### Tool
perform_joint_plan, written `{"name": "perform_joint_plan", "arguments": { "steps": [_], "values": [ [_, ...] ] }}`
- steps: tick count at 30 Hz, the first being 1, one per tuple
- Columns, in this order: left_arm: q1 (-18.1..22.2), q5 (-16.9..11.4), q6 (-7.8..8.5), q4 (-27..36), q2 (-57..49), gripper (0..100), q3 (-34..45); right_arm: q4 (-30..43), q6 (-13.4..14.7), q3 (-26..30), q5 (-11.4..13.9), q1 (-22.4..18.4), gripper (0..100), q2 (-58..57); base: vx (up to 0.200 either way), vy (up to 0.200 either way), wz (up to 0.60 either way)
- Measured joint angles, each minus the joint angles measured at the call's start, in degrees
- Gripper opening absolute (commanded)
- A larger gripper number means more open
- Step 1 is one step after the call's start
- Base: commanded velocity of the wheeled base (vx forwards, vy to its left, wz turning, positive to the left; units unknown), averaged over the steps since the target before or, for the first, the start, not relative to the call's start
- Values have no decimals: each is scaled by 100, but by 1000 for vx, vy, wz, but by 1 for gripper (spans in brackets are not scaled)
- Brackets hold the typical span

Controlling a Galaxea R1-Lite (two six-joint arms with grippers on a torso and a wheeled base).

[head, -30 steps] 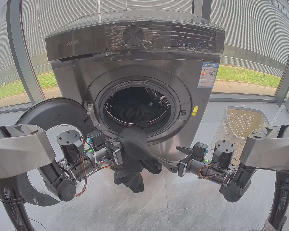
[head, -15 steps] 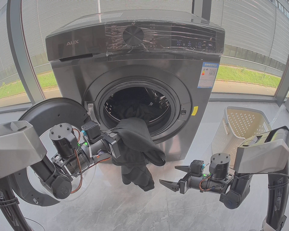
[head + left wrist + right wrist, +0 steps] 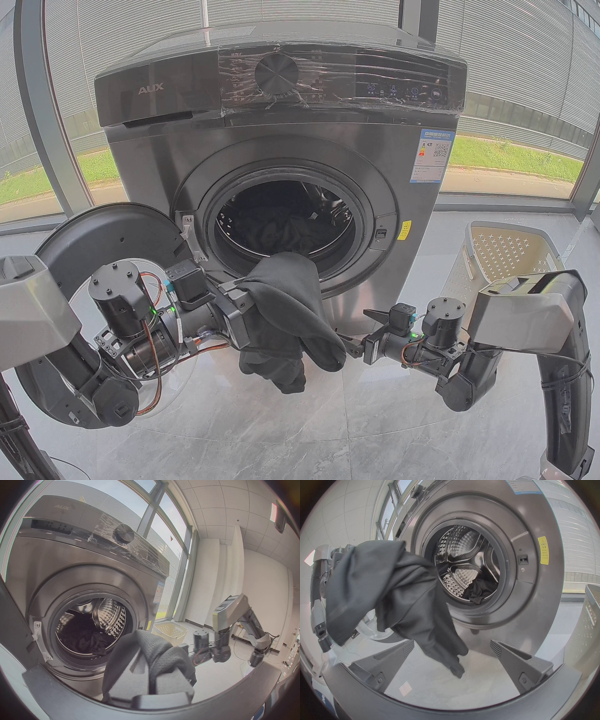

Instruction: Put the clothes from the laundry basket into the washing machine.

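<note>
The left claw (image 3: 150,683) is pinching a dark garment (image 3: 287,300), which drapes over its fingers and hides most of them. The garment hangs before the washing machine (image 3: 281,144), at the lower rim of its open mouth; whether it touches the rim I cannot tell. More dark clothes (image 3: 281,225) lie in the drum. The right claw (image 3: 355,330), spread wide, sits just beside the cloth, one tip hidden behind it. The laundry basket (image 3: 506,256) stands right of the machine, partly blocked.

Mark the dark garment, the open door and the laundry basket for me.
dark garment (image 3: 287,294), head view, upper draped fold.
open door (image 3: 106,240), head view, dark rounded face.
laundry basket (image 3: 506,253), head view, perforated inner wall.
</note>
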Motion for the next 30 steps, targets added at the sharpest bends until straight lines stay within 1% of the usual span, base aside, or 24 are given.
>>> {"name": "perform_joint_plan", "arguments": {
  "steps": [4,8,13,15,17,22,26,30],
  "values": [
    [-123,-40,13,0,-72,0,105,-2,-4,-529,61,-33,100,282,0,0,0],
    [-204,4,51,2,-91,0,135,-4,-9,-811,204,46,100,494,0,0,0],
    [-219,402,66,2,-44,0,121,-11,-6,-883,496,196,100,584,0,0,0],
    [-226,455,68,5,-12,0,113,-15,7,-891,595,280,100,581,0,0,0],
    [-230,460,68,5,0,0,118,-15,13,-902,624,344,100,571,0,0,0],
    [-291,477,65,2,33,0,146,-24,51,-1100,602,521,100,553,0,0,0],
    [-357,597,57,2,74,0,146,-26,90,-1420,397,571,100,566,0,0,0],
    [-422,677,22,5,118,0,123,-28,229,-1549,338,689,100,577,0,0,0]
  ]
}}
